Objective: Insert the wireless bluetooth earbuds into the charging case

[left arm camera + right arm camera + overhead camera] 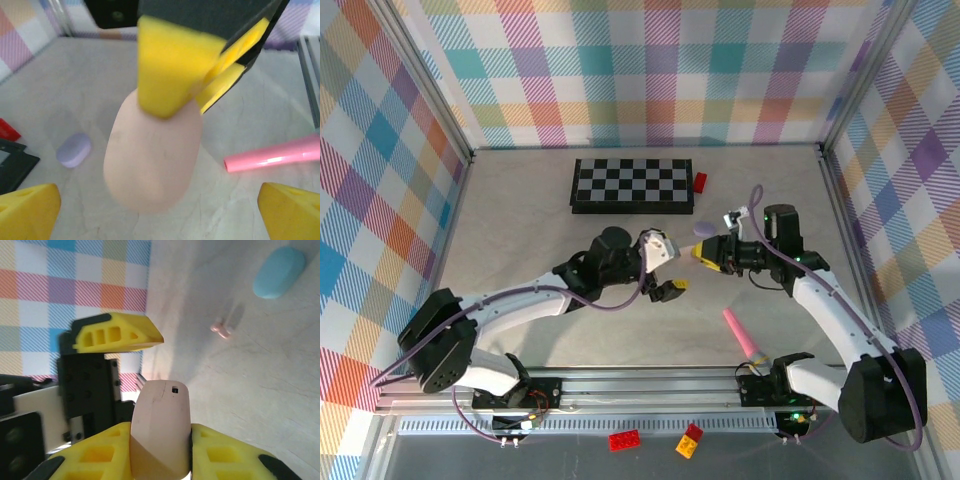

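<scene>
A beige pebble-shaped charging case (161,425) stands upright between the yellow fingers of my right gripper (160,450), which is shut on it. In the left wrist view the same case (150,160) hangs from those fingers (170,65), above the table. My left gripper (160,212) is wide open, its fingertips (30,210) far out on either side of the case and not touching it. Two tiny pink earbuds (220,330) lie on the table beyond the case. From above, the two grippers (665,265) (706,252) meet at the middle of the table.
A lilac oval case (74,149) (703,230) lies just behind the grippers. A long pink stick (744,336) lies near the front right. A chessboard (632,185) with a red brick (700,181) sits at the back.
</scene>
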